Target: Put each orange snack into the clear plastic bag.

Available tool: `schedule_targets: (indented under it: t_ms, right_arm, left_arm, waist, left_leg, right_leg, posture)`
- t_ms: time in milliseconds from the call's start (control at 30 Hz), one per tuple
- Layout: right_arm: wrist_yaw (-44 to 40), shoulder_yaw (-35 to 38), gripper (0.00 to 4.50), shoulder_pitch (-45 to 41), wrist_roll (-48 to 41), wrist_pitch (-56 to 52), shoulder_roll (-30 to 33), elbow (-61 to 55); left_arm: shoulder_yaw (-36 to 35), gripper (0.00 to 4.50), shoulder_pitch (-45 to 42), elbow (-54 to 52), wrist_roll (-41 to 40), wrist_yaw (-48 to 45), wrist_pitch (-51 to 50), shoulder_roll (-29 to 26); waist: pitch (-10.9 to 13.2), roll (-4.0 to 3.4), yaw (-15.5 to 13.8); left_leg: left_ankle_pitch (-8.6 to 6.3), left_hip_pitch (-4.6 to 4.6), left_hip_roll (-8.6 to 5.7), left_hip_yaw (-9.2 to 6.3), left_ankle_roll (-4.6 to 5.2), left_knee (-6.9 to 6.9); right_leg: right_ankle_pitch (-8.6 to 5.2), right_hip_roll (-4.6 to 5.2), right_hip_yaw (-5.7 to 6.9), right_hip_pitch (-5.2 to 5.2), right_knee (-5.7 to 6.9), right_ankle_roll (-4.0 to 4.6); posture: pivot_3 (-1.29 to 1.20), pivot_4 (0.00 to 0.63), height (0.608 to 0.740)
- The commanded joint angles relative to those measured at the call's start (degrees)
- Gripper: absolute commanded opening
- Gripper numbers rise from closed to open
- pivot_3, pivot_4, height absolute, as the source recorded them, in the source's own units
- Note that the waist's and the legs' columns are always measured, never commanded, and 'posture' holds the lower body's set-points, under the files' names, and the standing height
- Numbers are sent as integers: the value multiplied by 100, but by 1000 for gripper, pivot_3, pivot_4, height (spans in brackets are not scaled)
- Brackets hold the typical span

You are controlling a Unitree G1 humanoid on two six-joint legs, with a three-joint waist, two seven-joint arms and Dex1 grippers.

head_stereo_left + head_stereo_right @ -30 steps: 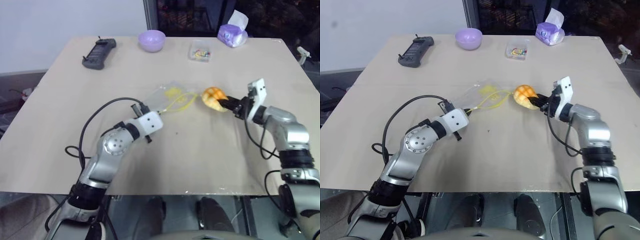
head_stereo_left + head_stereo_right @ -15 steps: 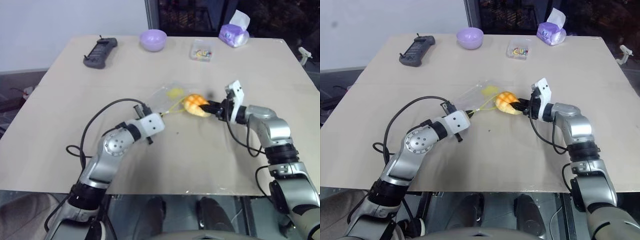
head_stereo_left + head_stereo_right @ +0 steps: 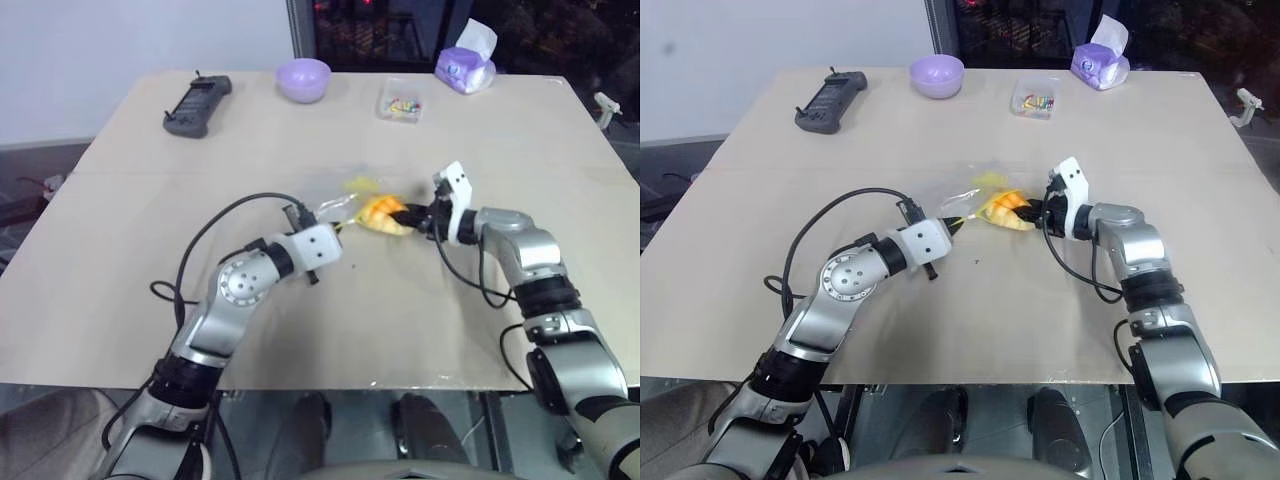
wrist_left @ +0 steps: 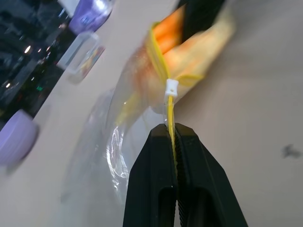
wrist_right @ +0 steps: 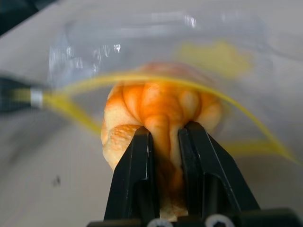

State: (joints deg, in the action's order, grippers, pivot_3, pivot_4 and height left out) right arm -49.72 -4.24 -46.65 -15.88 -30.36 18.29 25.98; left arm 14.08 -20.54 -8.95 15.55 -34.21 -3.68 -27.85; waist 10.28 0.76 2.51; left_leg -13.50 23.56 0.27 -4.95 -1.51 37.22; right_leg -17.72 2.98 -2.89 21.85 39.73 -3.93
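An orange snack [image 3: 383, 213], a domed bun with a grid top, is pinched in my right gripper [image 5: 164, 137], which is shut on it. The bun sits at the mouth of the clear plastic bag [image 3: 335, 194], passing under the raised yellow seal strip [image 5: 142, 79]. My left gripper [image 4: 172, 130] is shut on that yellow strip near its white slider, holding the bag's edge up at mid-table. The bag's clear body [image 4: 102, 142] lies flat on the table behind the opening, with a yellow printed patch [image 5: 213, 54] showing through it.
Along the far edge of the table [image 3: 120, 260] stand a black remote [image 3: 198, 105], a lavender bowl [image 3: 303, 78], a small clear box of colourful bits [image 3: 402, 101] and a purple tissue pack [image 3: 464, 66]. Black cable [image 3: 215, 225] loops from my left forearm.
My right gripper has carried the bun leftward from beside the bag into its mouth. My left gripper, still holding the strip, has shifted slightly to the right.
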Motion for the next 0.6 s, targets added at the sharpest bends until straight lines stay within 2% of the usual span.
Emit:
schedule_targets:
  t_ms: [33, 133, 167, 200, 367, 433, 533, 600]
  right_arm:
    - [285, 312, 627, -379, -294, -376, -260, -110]
    - [509, 382, 627, -464, -326, -589, -387, -123]
    - [608, 383, 1237, -474, -285, -606, -408, -117]
    - [661, 366, 1363, -467, -257, -646, -421, -141]
    - [894, 190, 3740, -328, -48, -715, -365, -399]
    - [1009, 245, 4419, -299, -67, -781, -384, -514]
    - [900, 290, 4419, -129, -234, -1042, -266, -965]
    - [590, 278, 4419, 42, -269, -1000, 40, -1166]
  left_arm:
    - [39, 0, -93, 27, -122, -89, 161, 40]
    - [50, 0, -97, 80, -127, -130, 220, 64]
    - [49, 0, -98, 90, -124, -133, 234, 75]
    - [45, 0, -103, 100, -128, -130, 253, 86]
    - [-33, 0, -134, 78, -277, -98, 366, 171]
    - [-45, 0, -139, 49, -343, -102, 413, 204]
    - [-78, 0, -114, 27, -401, -109, 410, 216]
    - [-132, 0, -76, 44, -422, -97, 375, 187]
  waist:
    - [0, 0, 0]
    - [0, 0, -9]
    - [0, 0, -20]
    - [0, 0, -29]
    - [0, -1, -17]
    - [0, -1, -12]
    - [0, -1, -1]
    - [0, -1, -7]
  left_leg:
    - [0, 1, 0, 1, 0, 0]
    - [0, 4, -1, -1, 0, 0]
    - [0, 6, -1, -1, 0, 1]
    - [0, 7, -2, -3, 0, 2]
    - [0, 15, -6, -3, 0, 5]
    - [0, 18, -5, -2, 0, 5]
    - [0, 18, -5, 1, 0, 4]
    - [0, 19, -5, 1, 0, 5]
  right_leg:
    - [0, 0, -1, 1, 1, 0]
    - [0, 0, 2, 2, 0, 0]
    - [0, 1, 1, 4, 0, 0]
    - [0, 1, 4, 4, 0, 0]
    - [0, 4, 4, 13, 2, 0]
    - [0, 4, 3, 19, 5, 0]
    - [0, 3, -2, 22, 7, 0]
    - [0, 3, -2, 23, 7, 0]
  posture:
    - [0, 150, 740]
    - [0, 150, 740]
    - [0, 150, 740]
    - [0, 150, 740]
    - [0, 150, 740]
    - [0, 150, 740]
    - [0, 150, 740]
    - [0, 150, 740]
